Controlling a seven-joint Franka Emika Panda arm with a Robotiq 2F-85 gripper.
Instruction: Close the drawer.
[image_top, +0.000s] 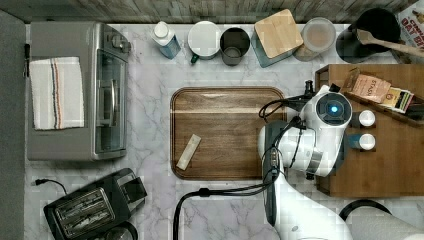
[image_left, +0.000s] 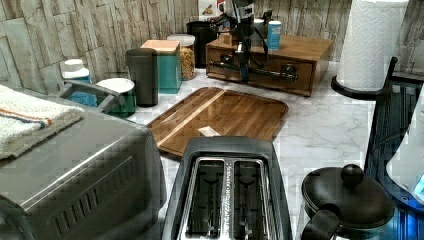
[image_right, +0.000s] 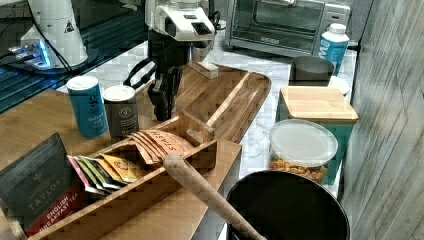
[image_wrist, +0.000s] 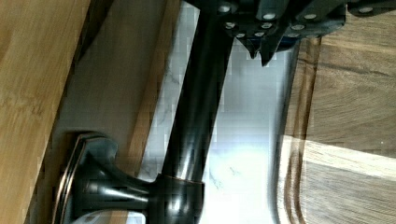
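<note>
Drawer front (image_left: 260, 67), light-brown wood with a long black bar handle (image_left: 250, 72), is seen set into the wooden cabinet (image_left: 295, 50) at the far end of the marble desk (image_left: 320, 125) in the left view, and it appears pushed in flush or nearly so. The claw (image_left: 243, 62) is held directly at the handle, pointing down just in front of the drawer face; its fingers are together. In the wrist view the handle (image_wrist: 196, 112) is seen right beside the fingertips (image_wrist: 261, 46). Just beyond the claw, away from the drawer, a darker wooden tray (image_top: 225, 132) is laid on the desk. Behind the claw, two cans (image_right: 87, 105) are stood on the cabinet top.
</note>
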